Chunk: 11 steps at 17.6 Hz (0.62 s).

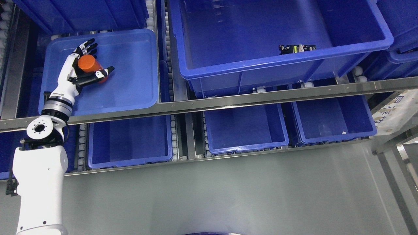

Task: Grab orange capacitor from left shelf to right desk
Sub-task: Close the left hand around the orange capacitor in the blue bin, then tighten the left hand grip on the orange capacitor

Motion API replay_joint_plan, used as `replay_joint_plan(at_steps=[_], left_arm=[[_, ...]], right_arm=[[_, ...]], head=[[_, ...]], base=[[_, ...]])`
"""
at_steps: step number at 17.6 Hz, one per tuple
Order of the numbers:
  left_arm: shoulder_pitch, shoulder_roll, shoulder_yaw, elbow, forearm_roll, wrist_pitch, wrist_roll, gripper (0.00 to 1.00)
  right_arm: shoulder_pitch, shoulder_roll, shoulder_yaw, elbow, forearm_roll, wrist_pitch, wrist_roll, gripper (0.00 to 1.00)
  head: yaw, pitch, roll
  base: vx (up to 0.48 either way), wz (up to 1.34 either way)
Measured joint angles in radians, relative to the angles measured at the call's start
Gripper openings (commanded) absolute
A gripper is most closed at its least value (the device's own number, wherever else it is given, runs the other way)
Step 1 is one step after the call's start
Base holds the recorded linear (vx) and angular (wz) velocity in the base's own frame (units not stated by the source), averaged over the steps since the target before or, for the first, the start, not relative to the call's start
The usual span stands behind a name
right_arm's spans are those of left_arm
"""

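Observation:
An orange cylindrical capacitor [88,63] lies in a shallow blue tray [130,98] on the upper shelf level at the left. My left hand [99,56] reaches into that tray from the lower left. Its fingers [87,46] stretch out straight past the far side of the capacitor. The thumb [102,73] crosses along the near side, so the capacitor sits between them against the palm. The fingers are not curled around it. My right arm does not show.
A steel shelf rail [248,99] runs across in front of the tray. A large deep blue bin [326,55] to the right holds a small black part [297,48]. Smaller blue bins [245,130] sit on the lower level, with grey floor [228,195] below.

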<state>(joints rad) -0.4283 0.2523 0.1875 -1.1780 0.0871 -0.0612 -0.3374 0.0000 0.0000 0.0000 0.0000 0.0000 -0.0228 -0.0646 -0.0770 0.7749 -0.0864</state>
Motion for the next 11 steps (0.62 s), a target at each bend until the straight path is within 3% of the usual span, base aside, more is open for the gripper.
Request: replay_joint_plan(at_steps=[7,11], left_arm=[[-0.007,-0.010,-0.008,0.038,-0.003,-0.046,0.002,0.39],[-0.006,-0.022,-0.001,0.052,-0.003,-0.095,-0.007,0.08]], right_arm=[[0.000,0.000,0.000,0.000,0.000,0.000,0.000,1.00],[0.000,0.000,0.000,0.000,0.000,0.000,0.000,1.00]], head=[[0.0000,0.000,0.000],[0.0000,0.000,0.000]], base=[[0.000,0.00],[0.000,0.00]])
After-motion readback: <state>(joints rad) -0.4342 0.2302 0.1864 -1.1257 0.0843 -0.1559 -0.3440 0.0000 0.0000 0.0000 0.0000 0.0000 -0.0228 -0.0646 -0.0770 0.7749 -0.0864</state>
